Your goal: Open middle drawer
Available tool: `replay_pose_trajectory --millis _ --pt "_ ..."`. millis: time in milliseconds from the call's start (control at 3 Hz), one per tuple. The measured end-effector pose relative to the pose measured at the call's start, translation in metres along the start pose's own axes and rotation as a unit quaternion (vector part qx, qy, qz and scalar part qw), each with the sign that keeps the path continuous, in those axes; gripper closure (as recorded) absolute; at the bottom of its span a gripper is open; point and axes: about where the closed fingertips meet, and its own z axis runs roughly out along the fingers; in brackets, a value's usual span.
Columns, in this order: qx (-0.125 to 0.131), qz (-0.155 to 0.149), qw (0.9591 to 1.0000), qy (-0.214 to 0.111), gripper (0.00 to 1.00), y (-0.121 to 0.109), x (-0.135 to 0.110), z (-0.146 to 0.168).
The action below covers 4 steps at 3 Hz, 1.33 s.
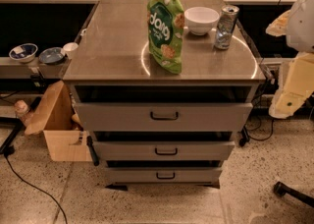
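Your bench (117, 46) is a steel-topped drawer cabinet. On it a green snack bag (164, 31) stands upright near the front, with a white bowl (201, 19) behind it and a drink can (225, 26) just beside the bowl, towards the right rear corner. Below the top you see three grey fronts stacked. The middle drawer (196, 150) sits between the taller one above and the slimmer one below, its dark loop handle (166, 151) is centred, and a dark gap runs above its front. The gripper (287, 102) hangs at the right edge of the view, at the low end of the cream-coloured arm. It is apart from the cabinet, and it is open. To the left, a cardboard box (59, 129) stands on the speckled floor (147, 203) beneath a low shelf holding two small bowls (23, 51), and a black cable (34, 188) trails across the floor.
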Motion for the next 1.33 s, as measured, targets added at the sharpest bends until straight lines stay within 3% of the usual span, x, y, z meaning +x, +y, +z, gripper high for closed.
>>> replay_pose_trajectory --millis 667,1333 --pt "0.007 0.015 0.9998 -0.009 0.00 0.000 0.008 0.018" --pt "0.011 0.041 0.9991 -0.006 0.00 0.016 0.028 0.063"
